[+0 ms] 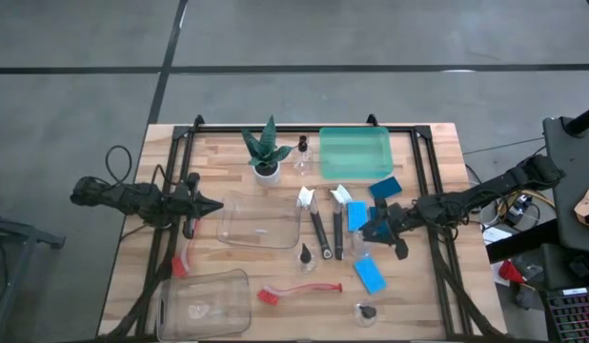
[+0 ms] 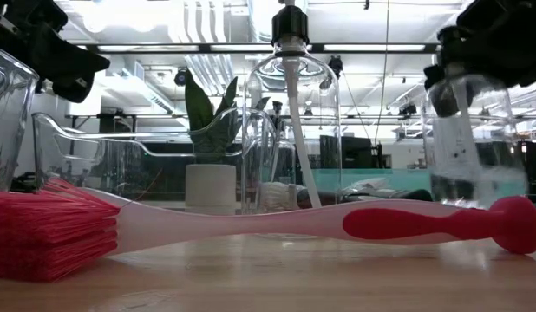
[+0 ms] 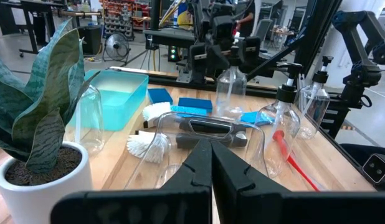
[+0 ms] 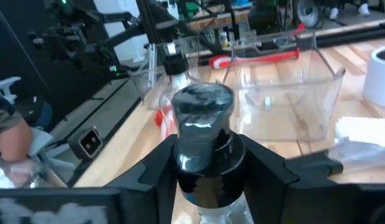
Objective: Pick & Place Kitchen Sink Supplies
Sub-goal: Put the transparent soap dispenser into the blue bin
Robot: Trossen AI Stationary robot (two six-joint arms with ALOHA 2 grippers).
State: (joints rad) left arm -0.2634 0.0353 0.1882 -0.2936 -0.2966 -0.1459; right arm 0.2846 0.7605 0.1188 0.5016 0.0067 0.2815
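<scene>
The right gripper (image 4: 205, 168) clamps a clear bottle (image 4: 202, 124) by its neck, apparently to carry it, while the left gripper (image 3: 211, 171), fingers pressed together and empty, waits at the table's left.

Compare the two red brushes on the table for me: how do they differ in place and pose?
The left red brush lies beside the left frame rail with its handle running away from the front edge. The front red brush lies crosswise between the bins and sponge. Both lie flat, ungripped.
</scene>
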